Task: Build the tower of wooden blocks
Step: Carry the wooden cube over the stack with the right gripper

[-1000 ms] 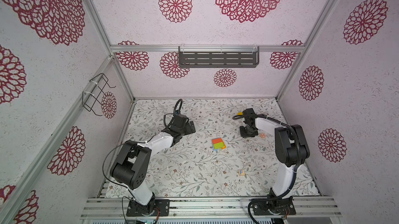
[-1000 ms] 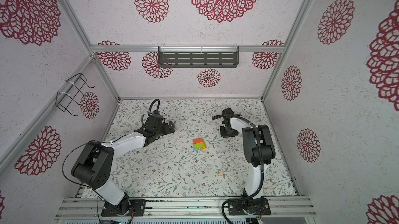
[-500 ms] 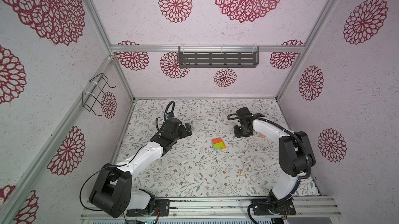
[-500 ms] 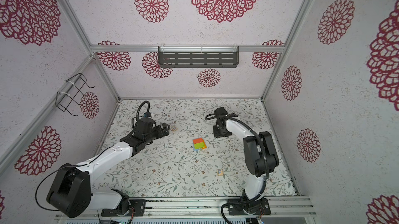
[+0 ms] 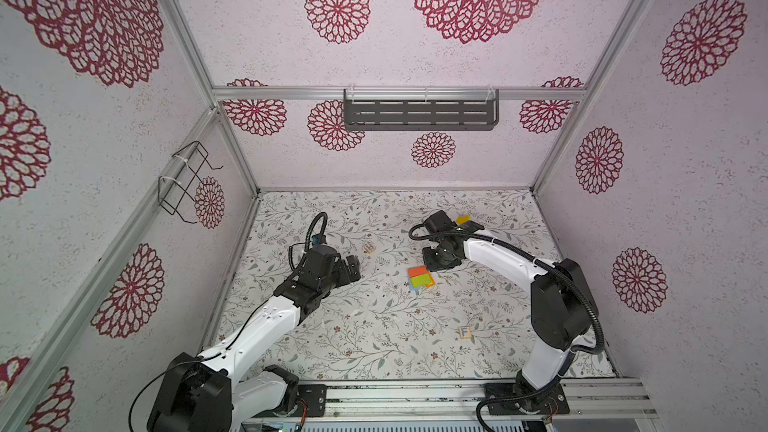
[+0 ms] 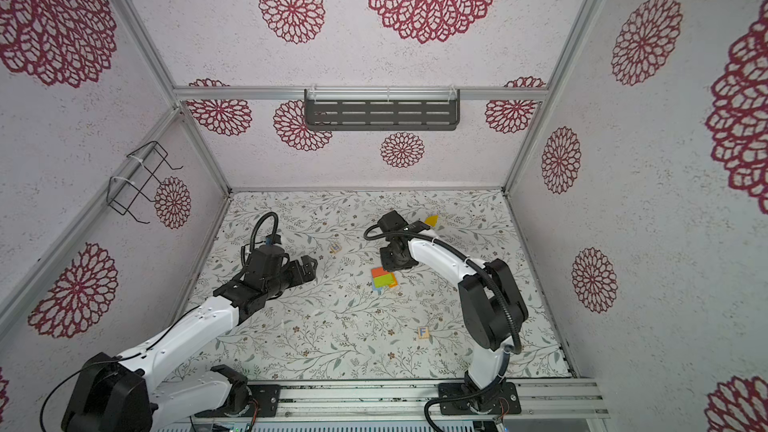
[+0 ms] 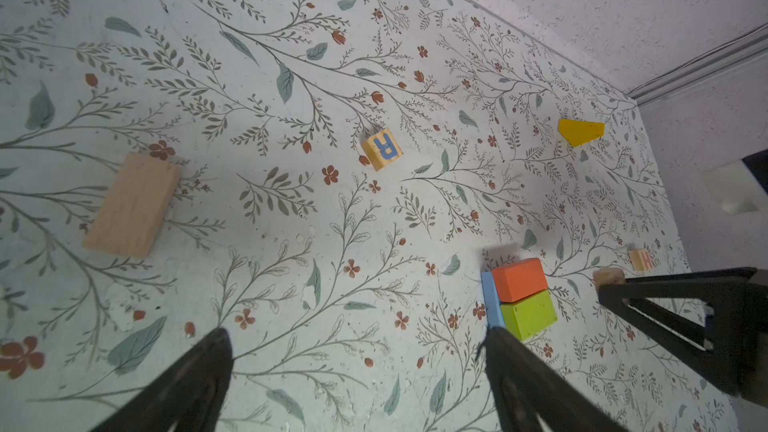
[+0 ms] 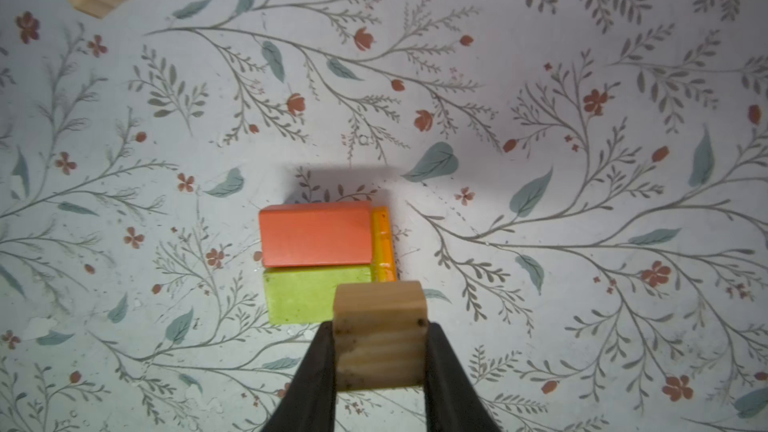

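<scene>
The wood block tower (image 5: 420,278) (image 6: 384,278) is a low stack mid-table. A red block (image 8: 316,234) and a lime block (image 8: 303,299) lie side by side on flat orange (image 8: 383,242) and blue (image 7: 490,301) pieces. My right gripper (image 8: 380,326) (image 5: 437,261) (image 6: 395,260) is shut on a tan wood cube (image 8: 380,338) (image 7: 609,276). It hovers just behind the stack, over the lime block's corner. My left gripper (image 7: 357,338) (image 5: 353,271) (image 6: 309,267) stands open and empty, left of the stack.
Loose wood blocks lie around. An R cube (image 5: 369,247) (image 7: 381,149) sits between the arms and an F cube (image 5: 464,331) (image 6: 423,331) near the front right. A yellow block (image 5: 463,217) (image 7: 581,131) lies behind the right arm. The left wrist view also holds a flat tan block (image 7: 132,205) and an H cube (image 7: 642,260).
The left arm has drawn back toward the front left, its gripper still open. The right gripper has carried the tan cube leftward to the stack.
</scene>
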Tool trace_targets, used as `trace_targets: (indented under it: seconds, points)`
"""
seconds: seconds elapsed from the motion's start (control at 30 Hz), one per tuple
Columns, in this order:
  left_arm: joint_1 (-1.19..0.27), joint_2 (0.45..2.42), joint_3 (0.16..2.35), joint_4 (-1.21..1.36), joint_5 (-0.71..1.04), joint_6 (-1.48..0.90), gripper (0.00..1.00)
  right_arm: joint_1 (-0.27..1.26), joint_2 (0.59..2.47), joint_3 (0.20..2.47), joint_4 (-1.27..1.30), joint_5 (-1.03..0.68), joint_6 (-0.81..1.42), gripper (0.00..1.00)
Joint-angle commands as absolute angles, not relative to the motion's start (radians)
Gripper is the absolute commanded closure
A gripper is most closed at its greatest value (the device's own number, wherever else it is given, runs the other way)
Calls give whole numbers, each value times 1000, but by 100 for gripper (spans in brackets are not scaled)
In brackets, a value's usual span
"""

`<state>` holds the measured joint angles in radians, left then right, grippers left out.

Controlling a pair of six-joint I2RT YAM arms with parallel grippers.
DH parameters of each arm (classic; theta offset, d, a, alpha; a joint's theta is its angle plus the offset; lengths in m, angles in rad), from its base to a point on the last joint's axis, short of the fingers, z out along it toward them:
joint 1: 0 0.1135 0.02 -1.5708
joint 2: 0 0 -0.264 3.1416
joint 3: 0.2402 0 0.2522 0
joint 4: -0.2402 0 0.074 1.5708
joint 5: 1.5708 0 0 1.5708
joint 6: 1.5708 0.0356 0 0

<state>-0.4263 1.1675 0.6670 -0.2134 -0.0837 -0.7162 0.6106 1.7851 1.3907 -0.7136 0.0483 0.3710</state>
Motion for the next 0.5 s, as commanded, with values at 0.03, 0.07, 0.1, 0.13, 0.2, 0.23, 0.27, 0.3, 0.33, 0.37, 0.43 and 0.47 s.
trace_targets:
  seconds: [0.03, 0.07, 0.1, 0.13, 0.2, 0.23, 0.27, 0.3, 0.33, 0.37, 0.43, 0.47]
  points:
    - [-423, 1162, 661, -222, -91, -727, 3, 635, 1825, 1440, -748, 54, 421, 71]
    - [-424, 1164, 663, -223, -92, -726, 3, 643, 1834, 1448, -750, 54, 424, 71]
    - [-425, 1166, 665, -225, -92, -723, 3, 652, 1844, 1455, -749, 53, 426, 71]
    - [-424, 1167, 668, -226, -92, -722, 3, 659, 1854, 1462, -751, 53, 428, 71]
    - [-425, 1166, 669, -227, -94, -718, 3, 674, 1875, 1474, -755, 57, 431, 71]
    - [-425, 1166, 669, -229, -94, -716, 3, 678, 1881, 1477, -754, 59, 432, 71]
    - [-424, 1166, 669, -230, -97, -715, 3, 682, 1889, 1480, -754, 61, 435, 71]
    - [-423, 1166, 669, -230, -98, -714, 3, 684, 1897, 1483, -755, 61, 439, 71]
    - [-423, 1166, 669, -230, -100, -714, 3, 687, 1904, 1486, -755, 60, 441, 71]
    - [-423, 1167, 667, -231, -101, -714, 3, 689, 1910, 1490, -754, 61, 443, 72]
    - [-423, 1169, 664, -229, -103, -713, 3, 695, 1919, 1495, -754, 64, 448, 72]
    - [-423, 1170, 664, -229, -102, -713, 3, 698, 1923, 1496, -753, 65, 452, 72]
